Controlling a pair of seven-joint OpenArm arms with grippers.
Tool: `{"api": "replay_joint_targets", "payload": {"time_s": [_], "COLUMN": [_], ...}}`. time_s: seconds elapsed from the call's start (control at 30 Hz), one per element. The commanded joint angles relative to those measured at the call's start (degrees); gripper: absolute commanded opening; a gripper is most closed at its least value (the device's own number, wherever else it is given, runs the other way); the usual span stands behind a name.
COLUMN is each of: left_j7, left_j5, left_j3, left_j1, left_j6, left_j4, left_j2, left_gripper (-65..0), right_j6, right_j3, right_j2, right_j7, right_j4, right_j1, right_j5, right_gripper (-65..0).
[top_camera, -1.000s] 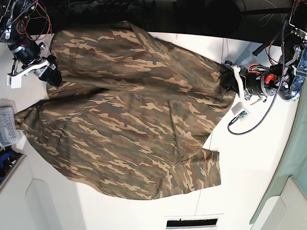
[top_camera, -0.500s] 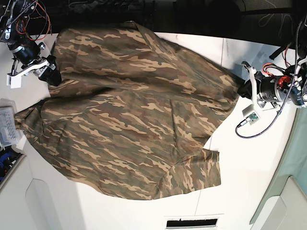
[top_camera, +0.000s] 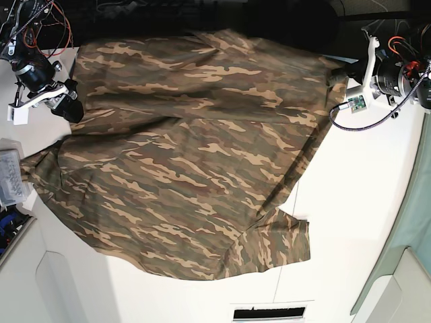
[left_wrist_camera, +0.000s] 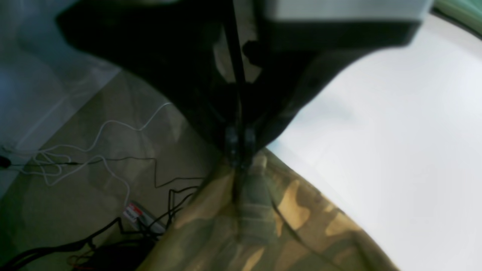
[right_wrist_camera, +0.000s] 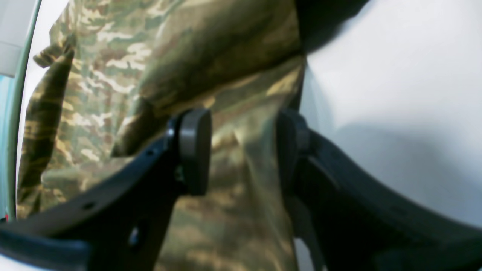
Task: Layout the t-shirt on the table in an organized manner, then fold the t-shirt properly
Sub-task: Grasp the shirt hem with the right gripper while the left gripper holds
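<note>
Since the earlier frame, left fingers [top_camera: 339, 74] dragged the t-shirt [top_camera: 182, 155] corner toward the far counter [top_camera: 350, 202] edge; cloth there now stretched flatter. Left fingers closed, pinching shirt edge. Right fingers [right_wrist_camera: 241, 150] parted, straddling cloth. Shirt spread across white counter; cables [left_wrist_camera: 75, 162] on floor beyond.

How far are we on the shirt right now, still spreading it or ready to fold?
Still spreading. Done: most of the t-shirt lies open on the table. In hand: the left pincer is shut on a shirt corner at the far table edge, while the right pincer stands open over the opposite edge, gripping nothing. Left: creases across the middle, a bunched sleeve at the near side, and every fold.
</note>
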Motion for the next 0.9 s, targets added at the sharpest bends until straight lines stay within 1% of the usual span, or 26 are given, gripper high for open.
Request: {"api": "replay_joint_targets", "payload": {"time_s": [0.0, 0.03, 0.13, 0.17, 0.2, 0.33, 0.43, 0.5, 0.53, 0.57, 0.6, 0.63, 0.67, 0.7, 0.8, 0.87], "left_j7": [-0.28, -0.28, -0.28, -0.28, -0.24, -0.15, -1.81, -3.54, -4.46, -5.55, -6.47, -6.78, -7.08, -7.48, -7.89, -7.87], "left_j5": [-0.37, -0.37, -0.31, -0.11, 0.2, 1.16, 1.11, 1.03, 0.87, 0.63, -0.13, -1.18, -2.38, -3.45, -4.92, -4.87], "left_j3": [-0.59, -0.59, -0.59, -0.61, -0.61, -0.72, -2.32, -4.59, -5.86, -7.23, -8.57, -9.66, -10.23, -10.36, -10.25, -9.64], "left_j1": [-0.26, -0.31, -0.33, -0.35, -0.35, -1.73, -3.74, -4.52, -4.76, -4.81, -4.76, -4.76, -4.76, -4.74, -4.44, -4.42], "left_j6": [-0.89, -0.89, -0.89, -0.89, -0.37, 3.41, 6.38, 6.99, 6.99, 6.99, 6.99, 6.99, 6.99, 7.04, 8.04, 7.72], "left_j4": [0.7, 0.7, 0.7, 0.7, 0.7, 0.74, 1.01, 1.62, 2.14, 2.82, 3.61, 4.28, 4.92, 5.33, 5.42, 5.38], "left_j2": [-1.25, -1.27, -1.25, -1.27, -1.27, -1.29, -1.27, -1.25, -1.25, -1.18, -1.01, -0.52, 0.13, 0.9, 4.9, 7.85], "left_gripper": [-65.0, -64.8, -44.3, -39.5, -37.9, -37.9, -37.9, -38.0, -38.0, -38.1, -38.2, -38.9, -41.6, -45.8, -64.5, -65.0], "right_j6": [0.28, 0.15, 0.15, 0.15, 0.15, 0.13, 0.13, 0.13, 0.17, 0.2, 0.2, 0.22, 0.26, 0.5, 0.59, 0.59], "right_j3": [0.02, -0.15, -0.92, -1.18, -1.31, -1.36, -1.36, -1.36, -1.36, -1.36, -1.36, -1.36, -1.36, -1.36, -1.64, -2.82], "right_j2": [0.79, 0.76, 0.76, 0.79, 0.76, 0.79, 0.79, 0.79, 0.79, 0.76, 0.76, 0.76, 0.74, 0.63, -0.44, -1.68], "right_j7": [1.62, 1.77, 1.92, 1.95, 1.95, 3.06, 4.96, 5.33, 5.31, 5.25, 5.18, 5.07, 5.03, 4.81, 3.58, 3.32], "right_j4": [1.16, 1.16, 1.16, 1.16, 1.16, 1.16, 1.16, 1.18, 1.2, 1.2, 1.29, 1.46, 1.7, 1.95, 2.84, 2.91], "right_j1": [0.44, 0.46, 0.44, 0.44, 0.46, 0.46, 0.46, 0.63, 0.9, 1.33, 1.84, 2.54, 3.19, 3.93, 6.84, 9.18], "right_j5": [0.85, 0.87, 0.85, 0.87, 0.87, 0.9, 0.94, 2.03, 3.17, 4.13, 4.63, 4.74, 4.72, 4.72, 4.55, 3.06], "right_gripper": [-37.2, -37.2, -37.2, -37.2, -37.2, -37.2, -37.2, -37.5, -39.7, -43.5, -48.9, -55.7, -63.0, -65.0, -65.0, -65.0]}}
